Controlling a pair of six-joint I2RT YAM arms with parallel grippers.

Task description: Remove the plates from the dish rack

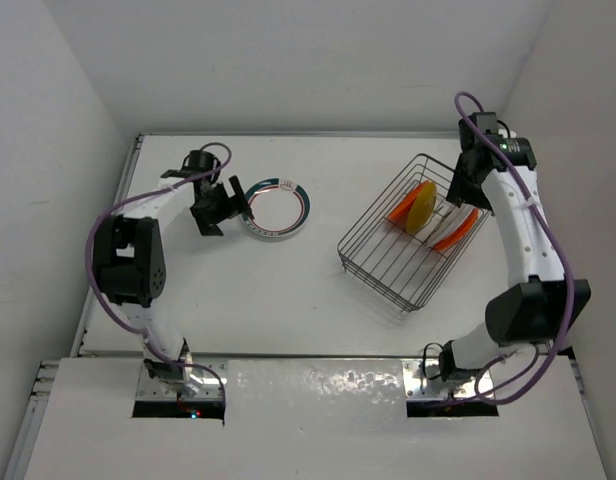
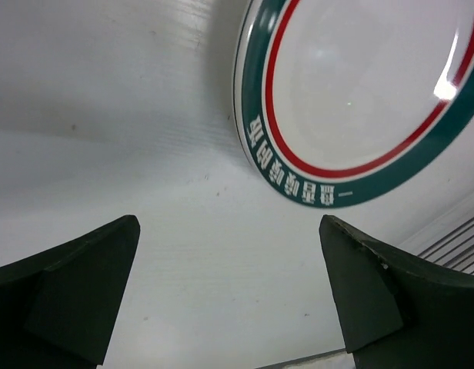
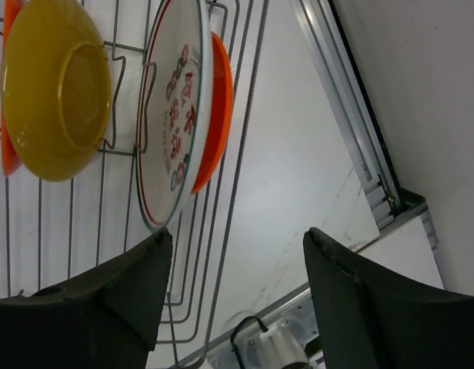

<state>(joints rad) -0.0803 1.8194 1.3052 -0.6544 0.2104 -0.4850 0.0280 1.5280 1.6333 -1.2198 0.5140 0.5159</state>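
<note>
A white plate with a green and red rim ring (image 1: 277, 208) (image 2: 360, 100) lies flat on the table, left of centre. My left gripper (image 1: 216, 205) (image 2: 229, 284) stands open just left of it, with only bare table between its fingers. The dish rack (image 1: 413, 235) (image 3: 241, 146) sits at the right. Upright in it stand an orange plate (image 1: 406, 205), a yellow plate (image 1: 423, 205) (image 3: 52, 84), a white plate with red characters (image 1: 443, 215) (image 3: 171, 115) and a second orange plate (image 1: 456, 232) (image 3: 218, 108). My right gripper (image 1: 468, 165) (image 3: 237, 254) hovers open at the rack's far right corner, holding nothing.
White walls close in the table on the left, back and right. An aluminium rail (image 3: 352, 115) runs along the table's right edge beside the rack. Both arm bases sit on metal plates (image 1: 318, 385) at the near edge.
</note>
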